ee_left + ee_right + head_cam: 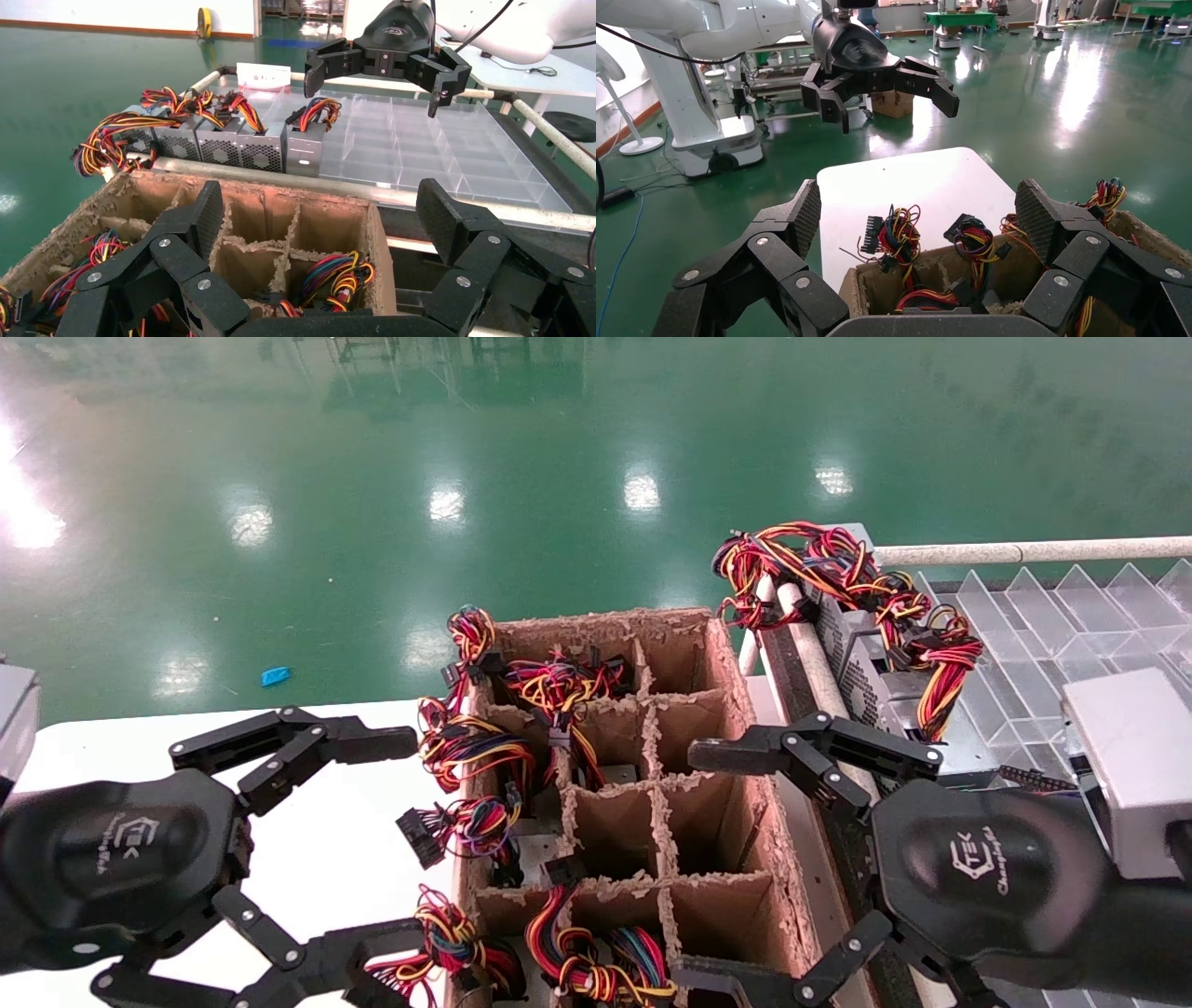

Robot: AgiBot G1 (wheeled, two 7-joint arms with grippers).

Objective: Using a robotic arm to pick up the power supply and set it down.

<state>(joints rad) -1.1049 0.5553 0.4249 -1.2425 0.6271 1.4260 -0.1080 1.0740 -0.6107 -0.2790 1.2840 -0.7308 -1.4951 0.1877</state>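
Both claws gape wide, left claw (pixel 377 836) and right claw (pixel 708 864) flanking the cardboard box's (pixel 745 822) rims.

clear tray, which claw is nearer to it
Right. The right claw hangs open over the box's side that borders the clear tray. The left claw hangs open at the box's opposite side, over the white table.

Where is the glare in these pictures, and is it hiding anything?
Head view: lamp reflections dot the green floor, strongest at far left; box unaffected. Right wrist view: sheen on floor and white table. Left wrist view: barely any.
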